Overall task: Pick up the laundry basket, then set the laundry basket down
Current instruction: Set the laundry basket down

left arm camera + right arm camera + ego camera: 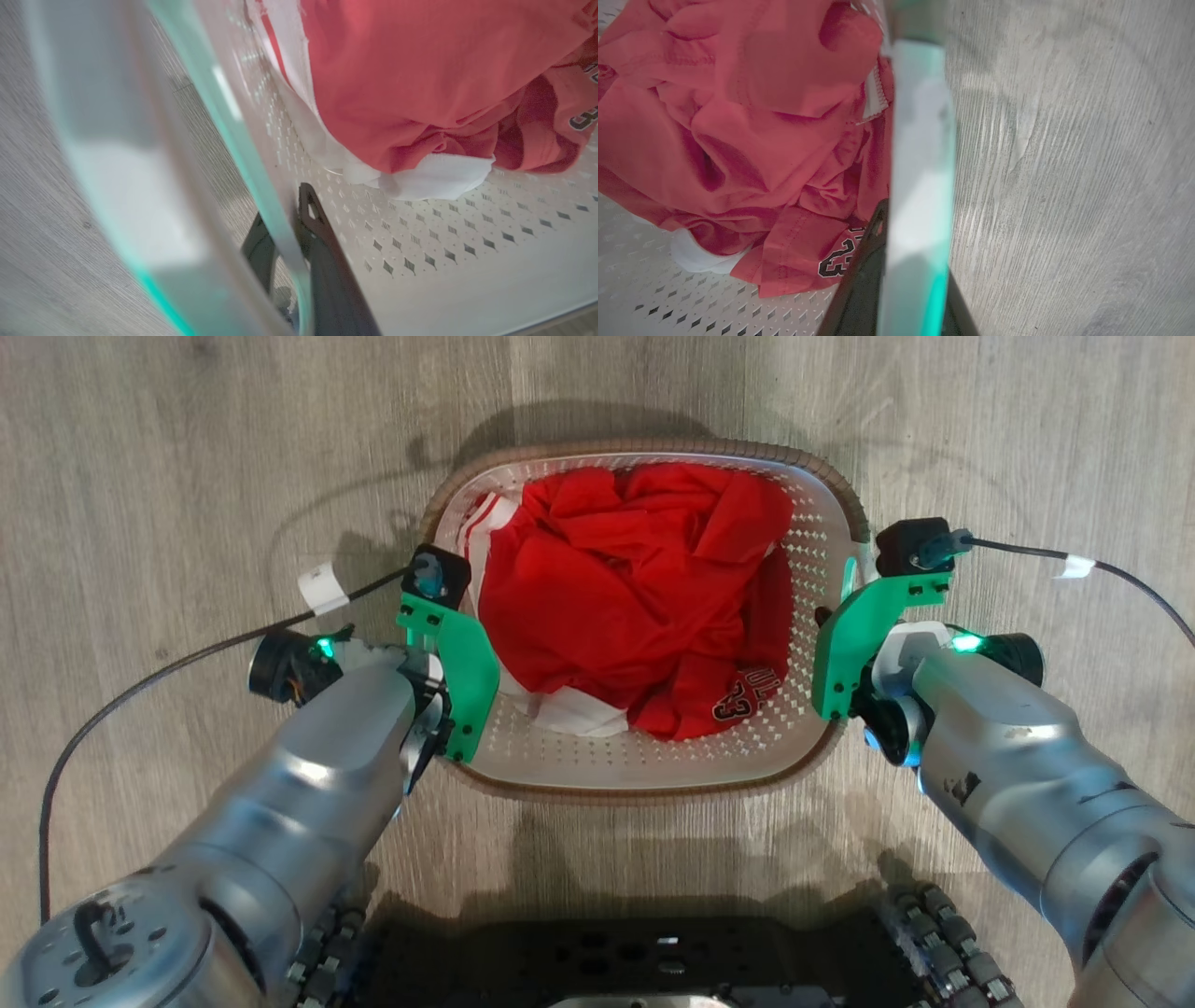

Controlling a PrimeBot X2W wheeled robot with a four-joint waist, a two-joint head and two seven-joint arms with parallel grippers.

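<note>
Obs: laundry basket (644, 775) between the 2 claws. Left claw (286, 219) clamped astride its left rim; right claw (915, 252) clamped astride its right rim.

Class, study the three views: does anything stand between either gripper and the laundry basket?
Nothing visible does. The left gripper has one finger on each side of the left edge of the laundry basket, the right gripper likewise on the right edge. The red clothes lie inside, seemingly clear of both grips.
</note>
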